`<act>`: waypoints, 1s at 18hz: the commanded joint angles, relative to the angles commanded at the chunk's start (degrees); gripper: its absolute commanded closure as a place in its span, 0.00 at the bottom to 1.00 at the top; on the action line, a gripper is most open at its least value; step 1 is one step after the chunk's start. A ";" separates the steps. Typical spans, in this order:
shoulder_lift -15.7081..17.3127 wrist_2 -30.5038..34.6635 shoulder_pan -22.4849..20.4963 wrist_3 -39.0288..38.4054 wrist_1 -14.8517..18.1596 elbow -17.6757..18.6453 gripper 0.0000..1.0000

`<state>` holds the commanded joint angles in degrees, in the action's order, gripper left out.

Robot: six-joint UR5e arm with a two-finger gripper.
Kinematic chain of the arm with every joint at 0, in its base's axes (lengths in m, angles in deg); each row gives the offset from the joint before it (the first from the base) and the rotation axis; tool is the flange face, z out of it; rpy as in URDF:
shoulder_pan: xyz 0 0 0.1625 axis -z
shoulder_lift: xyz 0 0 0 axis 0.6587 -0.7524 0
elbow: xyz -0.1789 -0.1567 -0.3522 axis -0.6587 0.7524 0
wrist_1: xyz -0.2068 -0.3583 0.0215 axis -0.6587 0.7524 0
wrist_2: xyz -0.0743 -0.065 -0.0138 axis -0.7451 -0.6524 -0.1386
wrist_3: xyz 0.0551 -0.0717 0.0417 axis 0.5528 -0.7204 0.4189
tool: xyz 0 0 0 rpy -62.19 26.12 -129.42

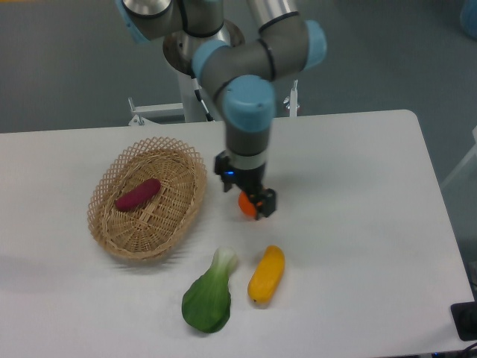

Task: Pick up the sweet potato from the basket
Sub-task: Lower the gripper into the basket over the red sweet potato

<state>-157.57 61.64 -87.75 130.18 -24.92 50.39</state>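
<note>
Nearest the camera, on the white table [358, 246]: a green leafy vegetable [209, 294] and, just beside it, a yellow-orange oblong vegetable [266, 274]. Neither wanted.

Further back, left of centre: the basket [112, 235], oval and woven, with the sweet potato [138, 195] lying slantwise on its floor, touching nothing else, well clear of the rim.

Beyond the yellow vegetable, to the right of the basket: the gripper [249, 195], pointing down, hanging in front of the orange [245, 203] so that only a sliver of orange shows. Nothing between the fingers; they are set wide apart.

For the step in hand, probably the approach to the basket: best to carry on leftward at a height above the scalloped rim, stop directly over the middle of the tuber, turn the wrist so the fingers close across its short width rather than along its length, then descend straight. Worth staying wide open while going down, and stopping short of the wicker floor so the fingertips do not catch in the weave.

Hard to make out: whether the gripper touches the orange or merely hangs above it, and most of the orange itself. Farthest back, the robot's base [195, 71], partly cut off by the top edge.
</note>
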 joint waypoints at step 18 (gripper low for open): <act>-5.27 -0.09 13.28 -9.07 0.53 2.46 0.00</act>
<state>-162.84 61.55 -74.47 121.11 -24.39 52.85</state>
